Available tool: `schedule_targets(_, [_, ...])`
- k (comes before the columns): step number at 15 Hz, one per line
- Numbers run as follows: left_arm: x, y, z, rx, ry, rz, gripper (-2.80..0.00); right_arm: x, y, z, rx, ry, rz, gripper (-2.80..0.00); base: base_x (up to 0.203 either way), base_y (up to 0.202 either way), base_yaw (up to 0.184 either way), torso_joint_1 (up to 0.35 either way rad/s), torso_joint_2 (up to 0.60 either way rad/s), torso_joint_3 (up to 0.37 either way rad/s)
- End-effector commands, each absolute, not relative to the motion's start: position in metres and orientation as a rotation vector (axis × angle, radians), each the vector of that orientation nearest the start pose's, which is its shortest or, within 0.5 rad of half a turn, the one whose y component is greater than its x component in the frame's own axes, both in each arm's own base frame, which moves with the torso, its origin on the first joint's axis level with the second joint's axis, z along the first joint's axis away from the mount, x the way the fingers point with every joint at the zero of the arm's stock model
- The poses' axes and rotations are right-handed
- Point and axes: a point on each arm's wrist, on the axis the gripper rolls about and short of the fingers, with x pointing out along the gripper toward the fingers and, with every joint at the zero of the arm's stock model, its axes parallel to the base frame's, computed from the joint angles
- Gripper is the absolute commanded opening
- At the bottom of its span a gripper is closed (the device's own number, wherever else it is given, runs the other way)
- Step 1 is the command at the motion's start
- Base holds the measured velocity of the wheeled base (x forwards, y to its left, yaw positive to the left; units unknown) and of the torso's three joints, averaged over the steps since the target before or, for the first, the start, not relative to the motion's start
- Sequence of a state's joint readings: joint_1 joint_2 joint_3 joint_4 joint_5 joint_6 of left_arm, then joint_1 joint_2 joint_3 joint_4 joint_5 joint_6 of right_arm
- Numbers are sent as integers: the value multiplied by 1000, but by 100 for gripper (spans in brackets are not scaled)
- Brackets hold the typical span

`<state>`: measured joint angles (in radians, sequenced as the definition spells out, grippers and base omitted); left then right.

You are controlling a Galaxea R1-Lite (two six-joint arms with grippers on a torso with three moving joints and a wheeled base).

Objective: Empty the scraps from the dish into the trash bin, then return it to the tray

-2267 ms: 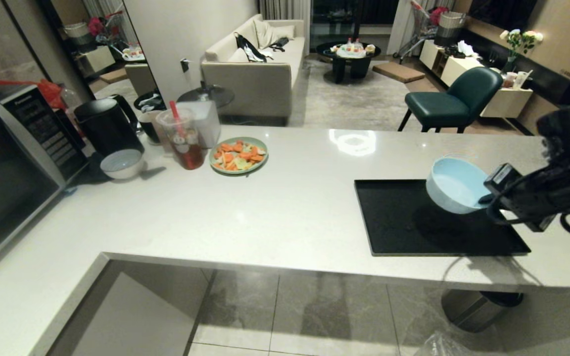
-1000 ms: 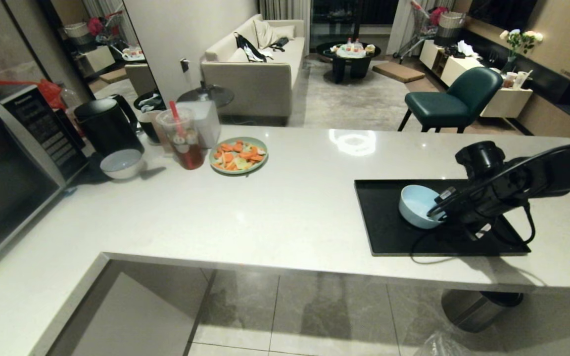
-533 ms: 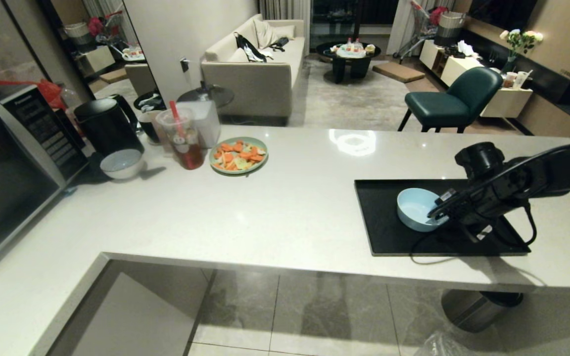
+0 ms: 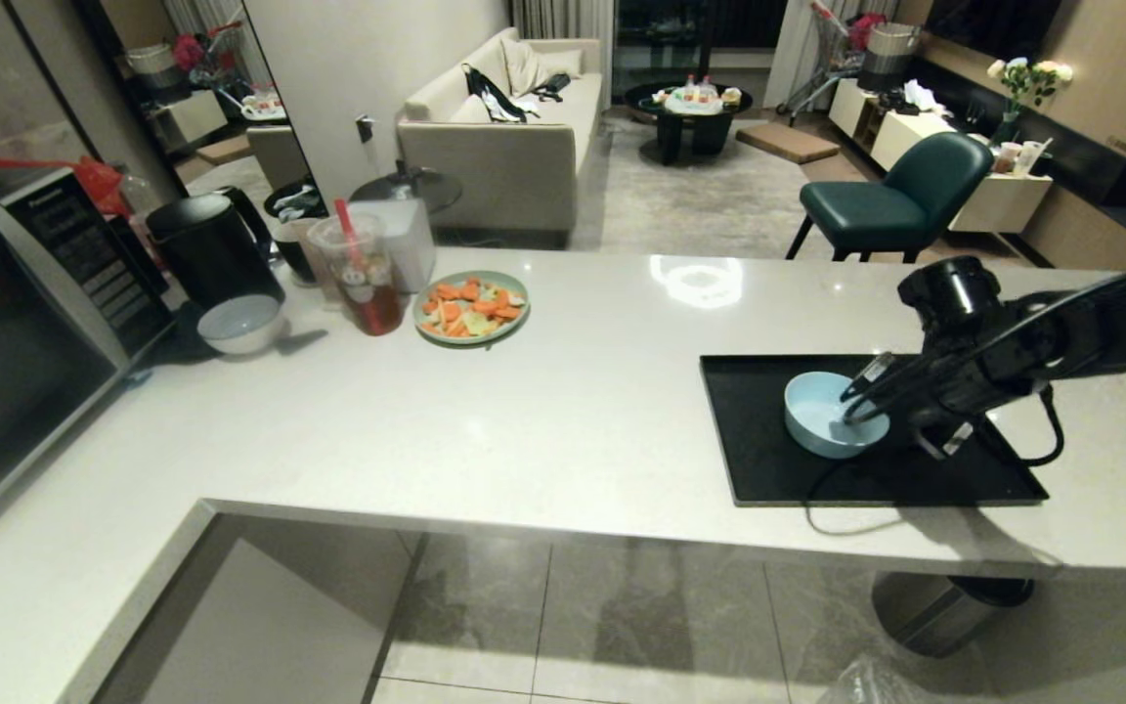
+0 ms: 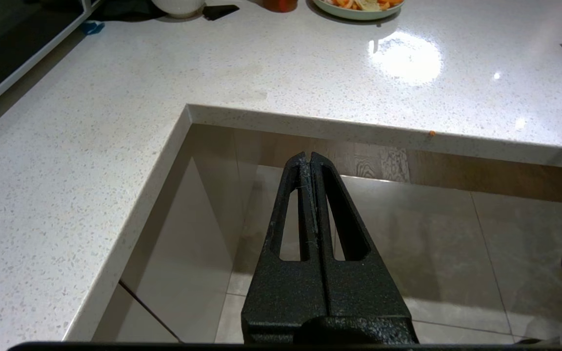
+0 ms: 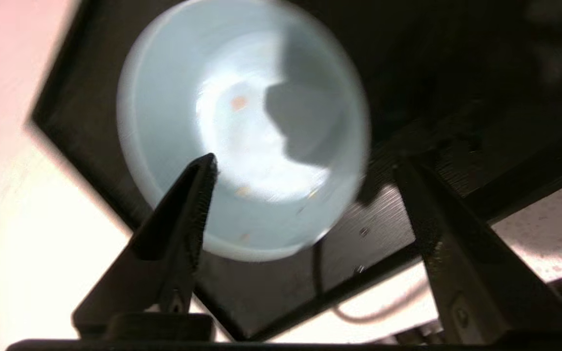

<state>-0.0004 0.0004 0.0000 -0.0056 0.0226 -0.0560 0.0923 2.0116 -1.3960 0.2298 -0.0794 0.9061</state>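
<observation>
The light-blue dish sits upright on the black tray at the counter's right. My right gripper hovers just over the dish's right rim, open, holding nothing. In the right wrist view one of its fingers stands over the dish and the other over the tray, the right gripper being spread wide. Only tiny orange flecks cling inside the dish; the scraps are out of view. A bit of crinkly clear plastic of the trash bin shows on the floor. My left gripper is parked shut just past the counter's near edge.
A green plate of orange slices, a drink cup, a white bowl, a black kettle and a microwave stand at the counter's left. A steel cylinder bin stands under the counter's right end.
My right gripper opened and let go of the dish, which settled flat on the tray. The gripper then lifted slightly. The left arm stayed still.
</observation>
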Motion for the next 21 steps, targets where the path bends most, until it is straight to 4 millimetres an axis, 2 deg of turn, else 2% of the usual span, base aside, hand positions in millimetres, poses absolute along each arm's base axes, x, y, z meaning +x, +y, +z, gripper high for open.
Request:
schedule_targets(1, [-23, 1, 76, -57, -6, 23, -280, 363, 41, 190, 722, 719, -279, 0, 0, 0, 0, 0, 0, 0])
schedule_targets(3, [-23, 1, 76, -57, -7, 23, -280, 340, 45, 210, 579, 697, -191, 0, 0, 0, 0, 0, 0, 0])
schedule_targets(4, [-23, 1, 76, -57, -6, 23, -280, 327, 45, 212, 471, 702, -147, 0, 0, 0, 0, 0, 0, 0])
schedule_targets(7, [-23, 1, 76, -58, -7, 23, -280, 281, 40, 217, 137, 703, -18, 0, 0, 0, 0, 0, 0, 0])
schedule_targets(12, [-23, 1, 76, -57, -6, 22, -280, 231, 37, 220, -142, 642, 106, 0, 0, 0, 0, 0, 0, 0])
schedule_targets(13, [-23, 1, 76, -58, -5, 23, -280, 223, 37, 219, -156, 641, 116, -199, 0, 0, 0, 0, 0, 0])
schedule_targets(14, [-23, 1, 76, -57, -6, 23, -280, 217, 37, 218, -162, 641, 125, -280, 0, 0, 0, 0, 0, 0])
schedule_targets(17, [-23, 1, 76, -57, -5, 23, -280, 205, 38, 210, -155, 601, 132, -280, 0, 0, 0, 0, 0, 0])
schedule_targets(21, [-23, 1, 76, -57, -5, 23, -280, 188, 34, 186, -137, 486, 126, -280, 0, 0, 0, 0, 0, 0])
